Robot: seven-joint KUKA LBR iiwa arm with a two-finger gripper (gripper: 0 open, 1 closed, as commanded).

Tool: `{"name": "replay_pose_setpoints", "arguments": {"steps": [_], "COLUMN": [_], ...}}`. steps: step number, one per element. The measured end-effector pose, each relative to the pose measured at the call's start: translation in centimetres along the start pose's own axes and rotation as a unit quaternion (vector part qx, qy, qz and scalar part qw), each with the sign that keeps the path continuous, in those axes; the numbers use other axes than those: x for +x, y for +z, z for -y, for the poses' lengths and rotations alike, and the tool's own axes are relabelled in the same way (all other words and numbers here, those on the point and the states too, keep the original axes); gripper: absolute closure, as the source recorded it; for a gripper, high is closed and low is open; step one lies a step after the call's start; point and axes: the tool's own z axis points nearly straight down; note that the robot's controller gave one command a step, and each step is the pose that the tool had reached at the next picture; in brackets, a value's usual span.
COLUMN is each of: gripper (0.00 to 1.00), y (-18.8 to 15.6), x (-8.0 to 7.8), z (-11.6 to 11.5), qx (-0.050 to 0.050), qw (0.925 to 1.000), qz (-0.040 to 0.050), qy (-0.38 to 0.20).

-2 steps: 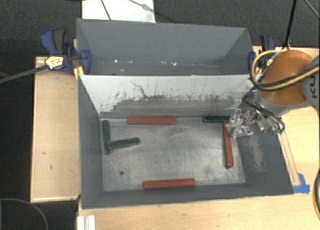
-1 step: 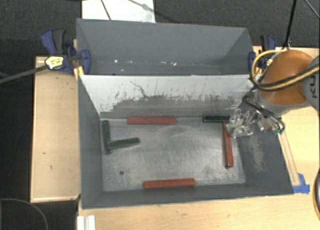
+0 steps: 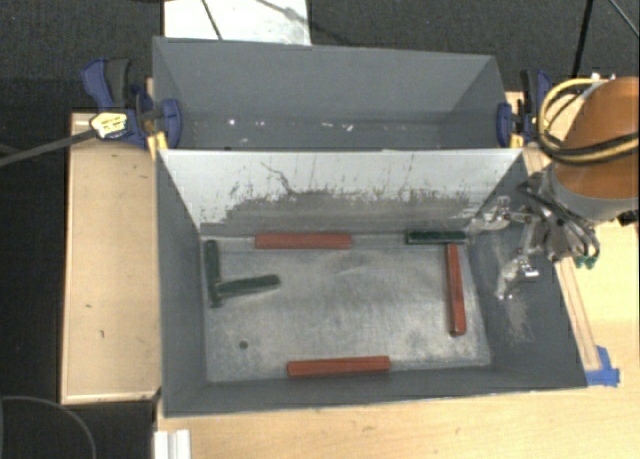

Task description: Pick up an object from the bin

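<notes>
My gripper (image 3: 497, 255) hangs over the bin's right sloping wall, its two metal fingers apart and nothing between them. Just to its left a long red bar (image 3: 455, 290) lies lengthwise along the right edge of the bin floor. A short dark green bar (image 3: 436, 237) lies at the back right corner of the floor, close to the upper finger (image 3: 487, 216).
Another red bar (image 3: 303, 241) lies along the back edge of the floor and a third red bar (image 3: 338, 367) along the front edge. Two dark green bars forming a T (image 3: 225, 283) lie at the left. The arm with its orange cover and cables stands at the right rim.
</notes>
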Motion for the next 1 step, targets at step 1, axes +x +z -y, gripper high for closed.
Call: {"name": "replay_pose_setpoints", "arguments": {"steps": [1], "gripper": [0.00], "y": [0.15], "x": [0.08], "z": [-0.04], "qx": [-0.001], "qw": [1.0000], "qz": [-0.0016], "qy": [0.000]}}
